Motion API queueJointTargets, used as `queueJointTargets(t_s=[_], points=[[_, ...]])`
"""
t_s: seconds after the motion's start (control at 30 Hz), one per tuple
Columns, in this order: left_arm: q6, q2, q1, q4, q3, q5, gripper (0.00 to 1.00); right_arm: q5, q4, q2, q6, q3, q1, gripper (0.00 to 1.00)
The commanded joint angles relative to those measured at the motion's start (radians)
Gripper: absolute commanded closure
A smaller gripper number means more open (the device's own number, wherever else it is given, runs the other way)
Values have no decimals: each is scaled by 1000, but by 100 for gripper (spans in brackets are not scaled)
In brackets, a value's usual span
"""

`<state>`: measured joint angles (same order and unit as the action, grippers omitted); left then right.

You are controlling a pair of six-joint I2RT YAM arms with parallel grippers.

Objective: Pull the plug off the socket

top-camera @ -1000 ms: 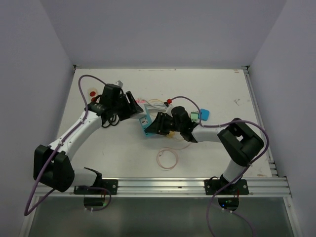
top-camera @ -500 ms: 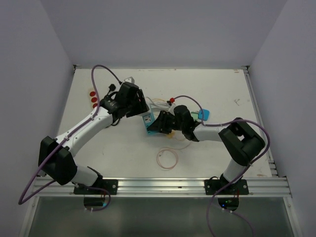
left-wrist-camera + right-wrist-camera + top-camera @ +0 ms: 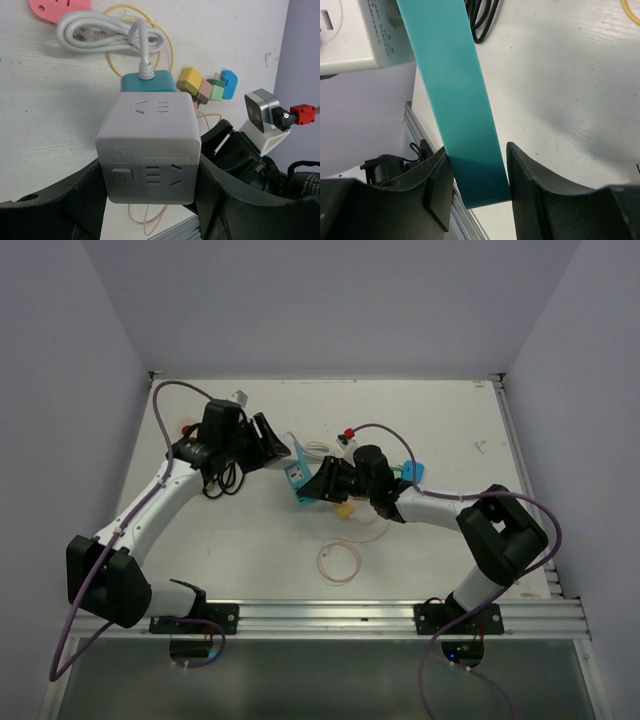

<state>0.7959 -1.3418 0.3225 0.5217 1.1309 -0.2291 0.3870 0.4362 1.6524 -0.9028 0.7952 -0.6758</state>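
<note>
Teal socket (image 3: 147, 82) sits at the far face of a white cube plug (image 3: 150, 145), and its white cord (image 3: 100, 32) runs off in a looped bundle on the table (image 3: 450, 420). The pair is near the middle of the tabletop, between the two arms.

The left gripper (image 3: 150, 197) grasps the cube plug, with one black finger flat on each side wall. The face with the switch button is turned toward the wrist camera. The right gripper (image 3: 480, 185), reaching in from the right, is clenched on the flat teal side of the socket.

Beyond the cube, to the right, lies a cluster of small plugs: a yellow one (image 3: 189, 80), a pink one (image 3: 203, 91), a green one (image 3: 216, 89) and a blue one (image 3: 229, 84). A thin loop of wire (image 3: 340, 562) rests on the table nearer the arm bases.
</note>
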Motion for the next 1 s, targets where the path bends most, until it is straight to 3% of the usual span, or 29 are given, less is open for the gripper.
queueJointTargets(t_s=[0.0,0.13,0.4,0.47,0.6,0.73,0.97], points=[[-115,73,30,-13,84,334,100,-235,-336,-5,25,9,79,100],[-106,26,194,35,152,435,100,-241,-343,26,-18,21,78,100],[-86,13,267,34,156,462,100,-228,-281,76,-62,-42,79,100],[-90,38,234,29,158,429,100,-215,-226,66,-59,-77,81,100],[-84,99,46,-51,96,173,100,-142,-121,60,-39,-93,82,100],[-90,124,-84,-71,83,77,100,-102,-100,34,-28,-82,82,100],[-138,96,-100,-89,49,86,100,-99,-142,-61,21,-56,82,100]])
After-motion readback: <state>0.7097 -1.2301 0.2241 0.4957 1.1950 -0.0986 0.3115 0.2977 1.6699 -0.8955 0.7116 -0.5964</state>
